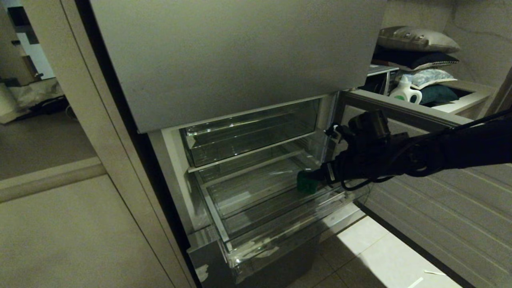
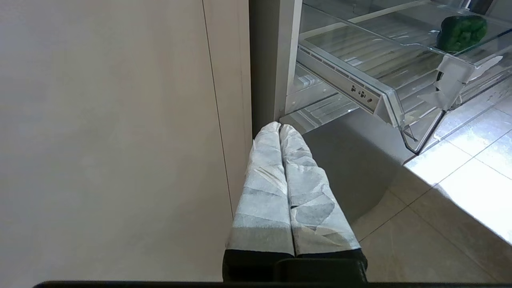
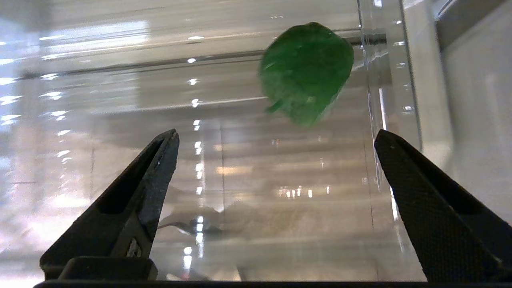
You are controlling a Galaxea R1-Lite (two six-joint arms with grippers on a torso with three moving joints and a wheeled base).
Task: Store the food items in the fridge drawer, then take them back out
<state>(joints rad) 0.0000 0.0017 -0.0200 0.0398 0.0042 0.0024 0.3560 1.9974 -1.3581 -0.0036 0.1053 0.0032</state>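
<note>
Right gripper (image 3: 276, 140) wide open and empty just short of pepper (image 3: 306, 72) in drawer (image 1: 224, 236) by its right wall, left gripper (image 2: 280, 132) shut, parked; risk, probably: finger clipping wall, nudging pepper away.

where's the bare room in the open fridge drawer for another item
The fridge drawer has a bare ribbed floor from its left wall across the middle and along the front lip. The crowded part is its right side, where the green pepper sits by the right wall with the open right claw beside it.
</note>
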